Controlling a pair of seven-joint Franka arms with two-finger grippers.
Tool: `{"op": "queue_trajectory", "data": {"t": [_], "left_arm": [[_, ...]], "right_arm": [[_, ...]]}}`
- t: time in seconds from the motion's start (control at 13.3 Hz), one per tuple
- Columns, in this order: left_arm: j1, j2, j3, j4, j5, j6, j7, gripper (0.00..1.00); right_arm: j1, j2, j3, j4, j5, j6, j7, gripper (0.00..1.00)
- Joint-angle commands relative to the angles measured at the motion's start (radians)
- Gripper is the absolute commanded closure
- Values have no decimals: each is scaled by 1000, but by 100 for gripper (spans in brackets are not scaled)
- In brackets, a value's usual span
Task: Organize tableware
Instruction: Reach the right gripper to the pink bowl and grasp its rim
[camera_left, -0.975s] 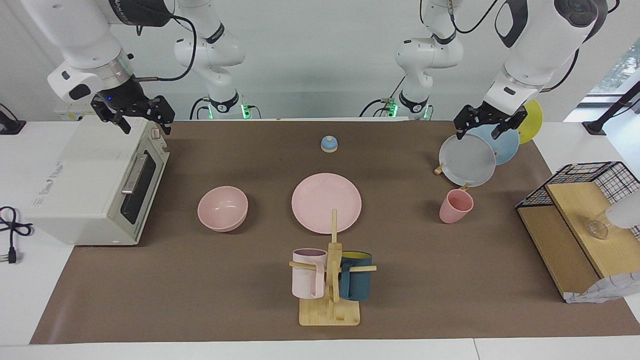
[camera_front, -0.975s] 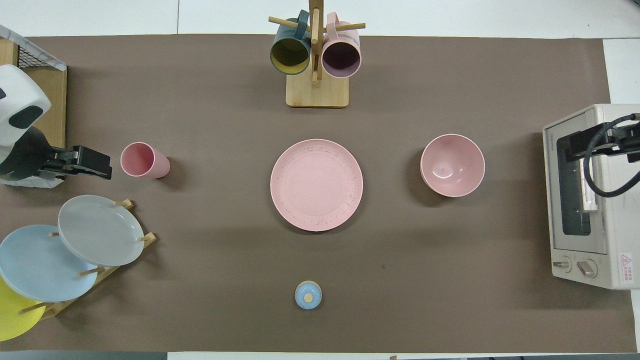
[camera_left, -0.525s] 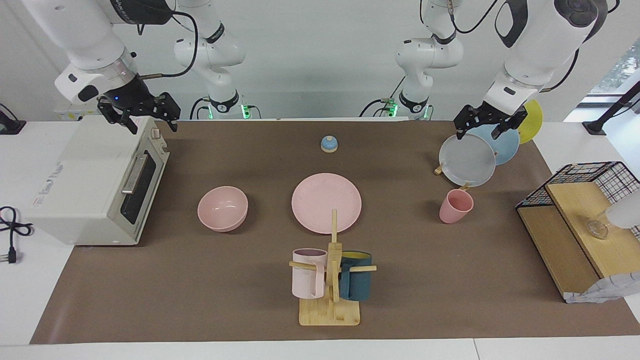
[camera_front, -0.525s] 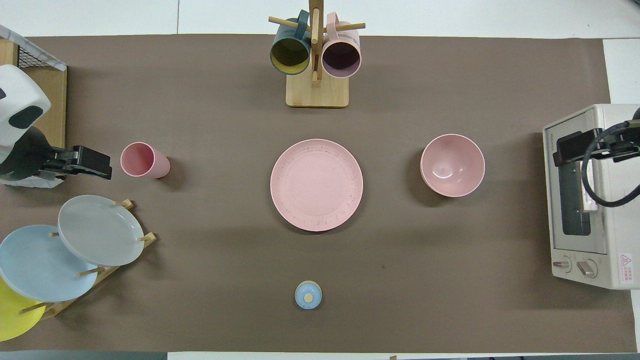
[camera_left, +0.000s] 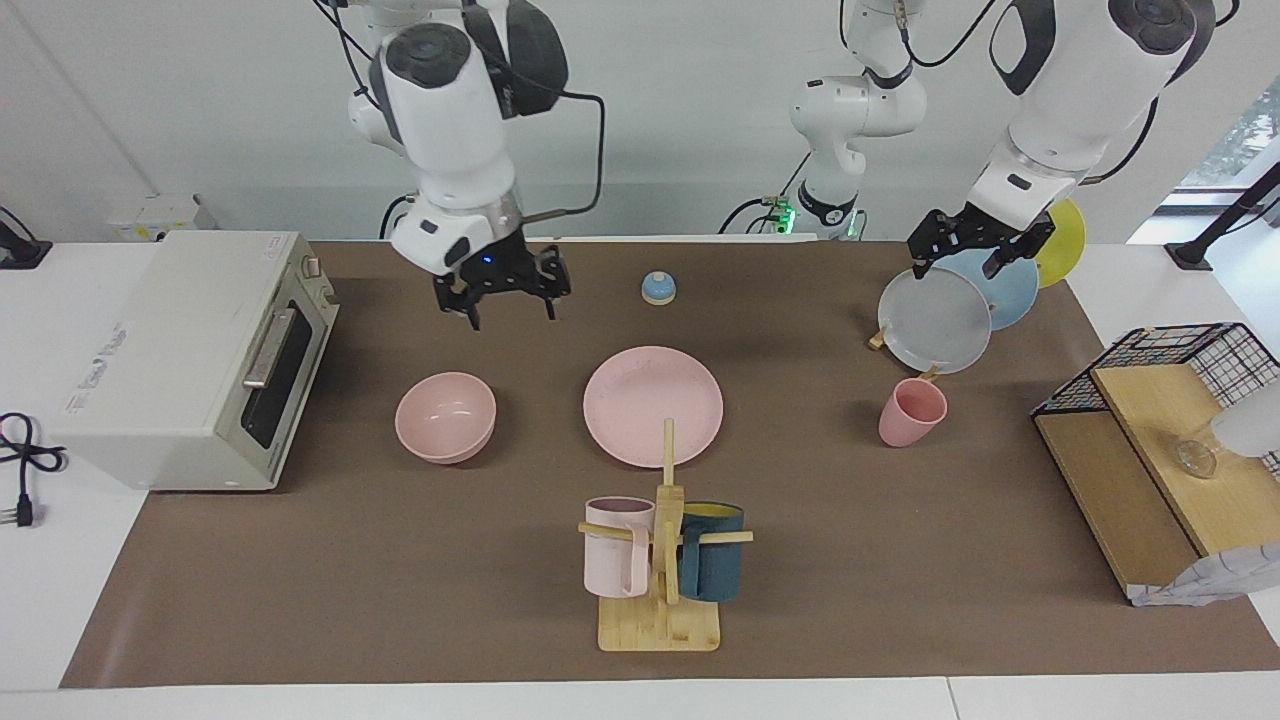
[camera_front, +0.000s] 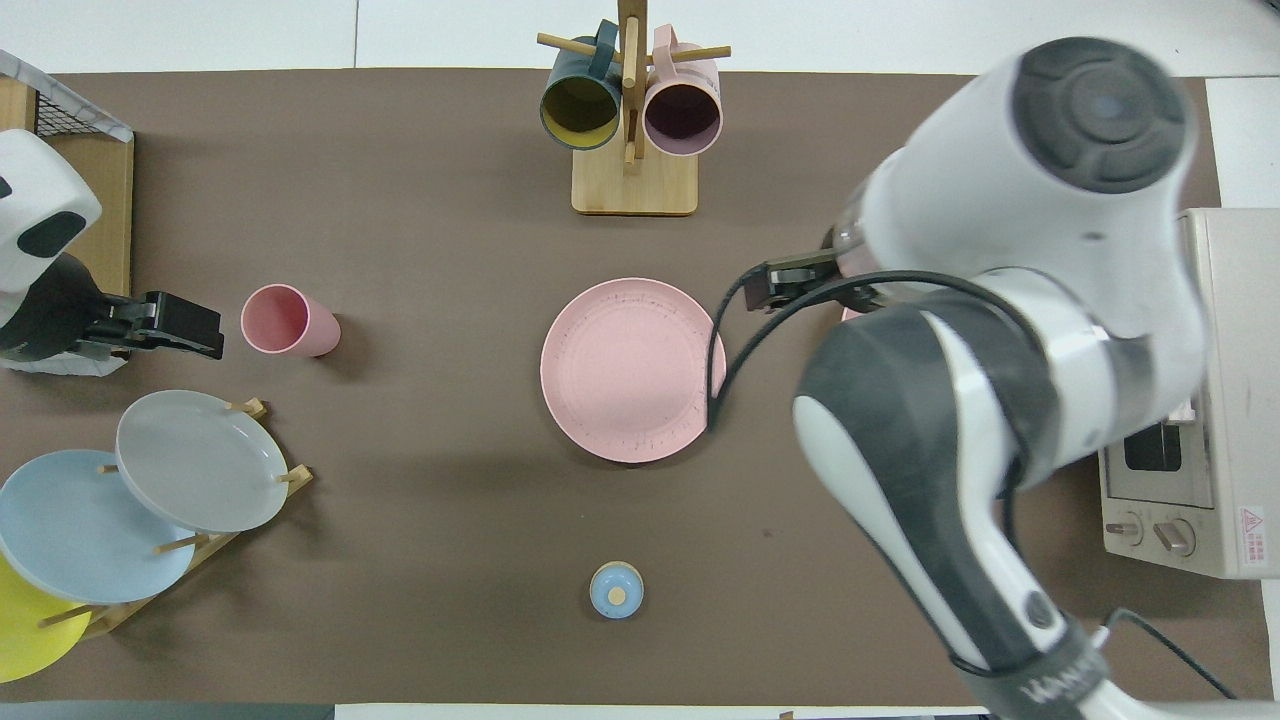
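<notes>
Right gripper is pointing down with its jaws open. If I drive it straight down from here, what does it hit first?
Most likely bare brown mat. The right gripper hangs open, seemingly between the pink bowl and the pink plate, somewhat nearer the robots. Depth is unclear, so it might clip the bowl's rim.

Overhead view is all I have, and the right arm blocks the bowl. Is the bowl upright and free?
Observer: Yes. The bowl sits upright on the mat between the oven and the pink plate, with nothing touching it.
Operator: Where are the right arm's jaws?
Observer: Up in the air, open and empty, above the mat and clear of the bowl's rim.
Operator: My view puts the left arm's jaws right beside the cup. Are they touching it?
Observer: No. They hang open, raised by the racked grey plate, while the cup stands free on the mat. That arm waits.
</notes>
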Motion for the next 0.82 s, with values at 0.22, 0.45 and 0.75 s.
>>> {"op": "queue_trajectory", "data": {"t": [0.22,0.45,0.75], "left_arm": [[5,-18,-1,-10,15,-15,-7,0],[5,-21,-1,-10,15,-9,-12,0],[5,-21,-1,-10,15,-7,-12,0]], "right_arm": [[49,53,-7,-250,-23,343,5,0],[31,55,-13,-245,-94,250,11,0],[-77,26,-13,-333,-105,249,14,8]]}}
